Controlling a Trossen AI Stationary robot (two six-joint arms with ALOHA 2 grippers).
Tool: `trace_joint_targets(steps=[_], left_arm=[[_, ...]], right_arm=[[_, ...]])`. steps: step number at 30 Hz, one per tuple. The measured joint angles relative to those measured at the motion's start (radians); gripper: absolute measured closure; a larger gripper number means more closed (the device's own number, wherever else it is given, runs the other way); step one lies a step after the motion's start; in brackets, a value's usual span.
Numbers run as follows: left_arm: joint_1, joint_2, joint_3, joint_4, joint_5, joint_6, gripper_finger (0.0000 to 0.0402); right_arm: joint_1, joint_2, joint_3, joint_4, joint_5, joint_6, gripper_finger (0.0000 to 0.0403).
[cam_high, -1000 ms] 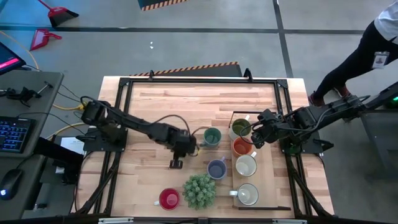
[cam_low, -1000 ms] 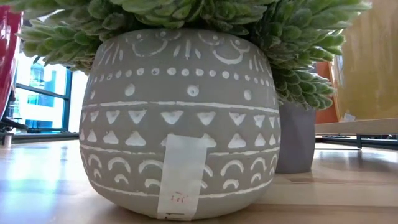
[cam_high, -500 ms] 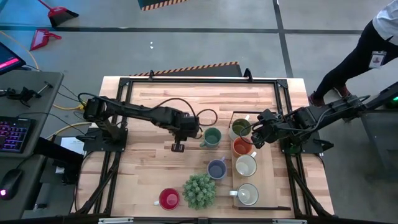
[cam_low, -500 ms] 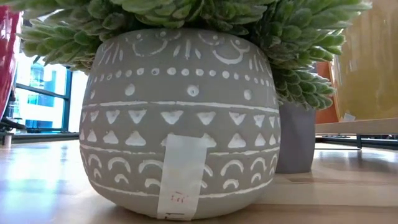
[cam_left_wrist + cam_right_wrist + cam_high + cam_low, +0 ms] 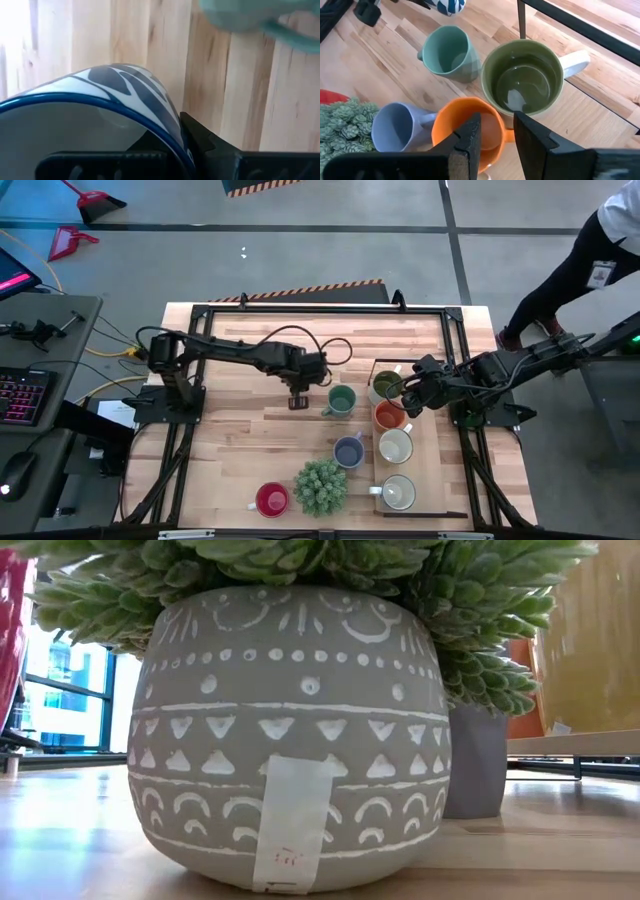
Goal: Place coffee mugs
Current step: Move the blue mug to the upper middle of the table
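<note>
My left gripper [image 5: 298,392] is over the table's middle, shut on a white mug with a blue rim and dark blue pattern [image 5: 125,95], just left of the green mug [image 5: 342,400]. My right gripper [image 5: 410,396] is open, its fingers above the orange mug [image 5: 470,131] on the tray, beside the olive green mug [image 5: 522,80]. Two white mugs [image 5: 396,446] [image 5: 398,492] also stand on the tray. The blue-grey mug [image 5: 348,451] and the red mug [image 5: 272,500] stand on the bare table. My left gripper holds the patterned mug by its rim [image 5: 172,140]. One finger [image 5: 200,142] lies against the outside of the wall; the other is inside the mug. The fingers come from above, and the mug's mouth faces the wrist. Whether it is lifted clear I cannot tell.
A spiky green plant in a patterned grey pot [image 5: 320,486] [image 5: 290,730] stands near the near edge, between the red and blue-grey mugs. The tray's thin black bars are at its far and near ends. A person [image 5: 590,270] stands beyond the table's far right corner.
My left gripper has moved toward the table's far edge and a little to the right, carrying the patterned mug up beside the green mug.
</note>
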Motion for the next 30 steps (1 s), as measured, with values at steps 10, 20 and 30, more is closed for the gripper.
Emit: trace_joint_targets(steps=[10, 20, 30], left_arm=[[0.007, 0.128, 0.217, -0.062, 0.035, 0.117, 0.0393], [0.073, 0.198, 0.287, -0.107, 0.027, 0.182, 0.0393], [0.105, 0.272, 0.429, -0.107, 0.04, 0.228, 0.0393]], right_arm=[[0.0, 0.0, 0.0, 0.008, -0.007, 0.0, 0.0308], [0.0, 0.0, 0.0, 0.029, -0.016, 0.0, 0.0308], [0.0, 0.0, 0.0, 0.031, -0.004, 0.0, 0.0309]])
